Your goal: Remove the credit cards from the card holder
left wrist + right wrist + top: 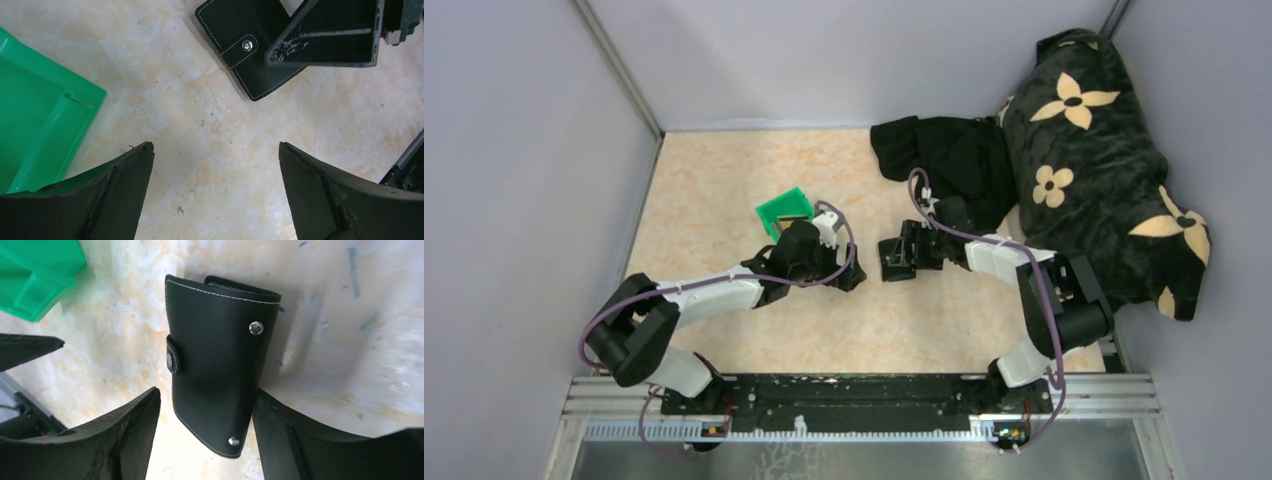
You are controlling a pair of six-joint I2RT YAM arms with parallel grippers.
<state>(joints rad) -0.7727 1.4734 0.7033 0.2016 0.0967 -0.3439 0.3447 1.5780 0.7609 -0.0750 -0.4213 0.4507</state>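
Item 1 – card holder: small flat black leather-look wallet with pale stitching and metal studs, folded, its short snap tab lying across one long edge. It lies on the table near the middle, between the two arms' ends and nearer the right one.

Item 2 – right gripper: black two-finger gripper, lowered over the card holder so that the holder sits in the gap. The jaws stand apart; one finger is at the holder's edge, and bare table shows between the other finger and the holder. No squeeze is visible.

Item 3 – left gripper: black two-finger gripper, jaws spread wide over bare table, holding nothing. The card holder lies just beyond its fingertips, apart from them.

Item 4: green plastic bin, rectangular and shallow, just beside the left gripper, on the side away from the card holder.

Item 5: table, beige marbled surface, lightly scuffed.

Item 6: crumpled black cloth at the far right of the table, beside a large dark cushion with cream flower shapes.

Item 7: plain grey walls on three sides; a metal rail at the near edge carries both arm bases.
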